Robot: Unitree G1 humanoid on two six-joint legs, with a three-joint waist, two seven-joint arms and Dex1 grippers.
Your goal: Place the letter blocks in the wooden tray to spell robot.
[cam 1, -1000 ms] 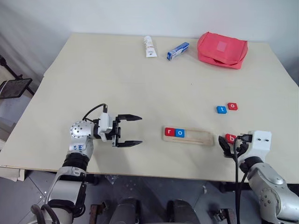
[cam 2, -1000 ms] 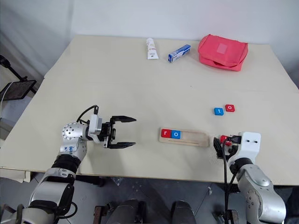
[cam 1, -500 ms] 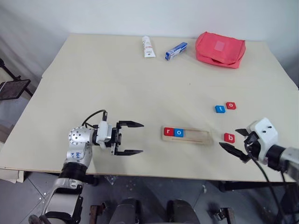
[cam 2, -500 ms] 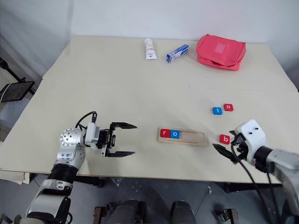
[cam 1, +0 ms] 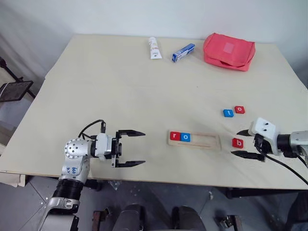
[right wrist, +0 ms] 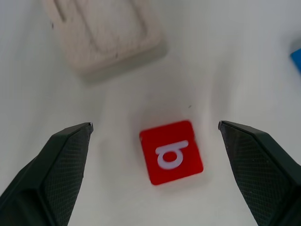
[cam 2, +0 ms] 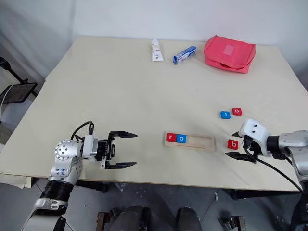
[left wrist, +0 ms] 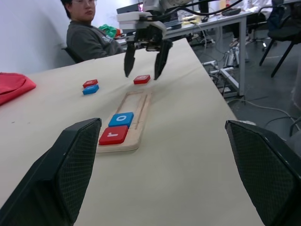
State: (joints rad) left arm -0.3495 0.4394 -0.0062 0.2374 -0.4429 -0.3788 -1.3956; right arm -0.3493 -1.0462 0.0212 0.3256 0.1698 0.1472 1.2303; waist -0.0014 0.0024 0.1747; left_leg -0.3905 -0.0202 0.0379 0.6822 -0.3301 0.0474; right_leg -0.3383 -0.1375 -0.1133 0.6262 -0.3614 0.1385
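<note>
Beside the tray's right end, the right hand (cam 1: 246,143) hangs spread around the red b block (cam 1: 237,142).

On the bench (cam 1: 120,86), the tray (cam 1: 202,140) already holds r (cam 1: 174,136) and o (cam 1: 185,137) at its left end; the blue t (cam 1: 228,113) and red o (cam 1: 239,109) lie farther back, touching. The b looks light, stiff and smooth, probably slippery, so its thin opposite edges seem the best hold. The left hand (cam 1: 130,148) waits spread and empty, well apart from the tray.

arms: silver-grey | wrists: white housings | fingers (cam 1: 131,133): black, textured pads | cables: black loops
</note>
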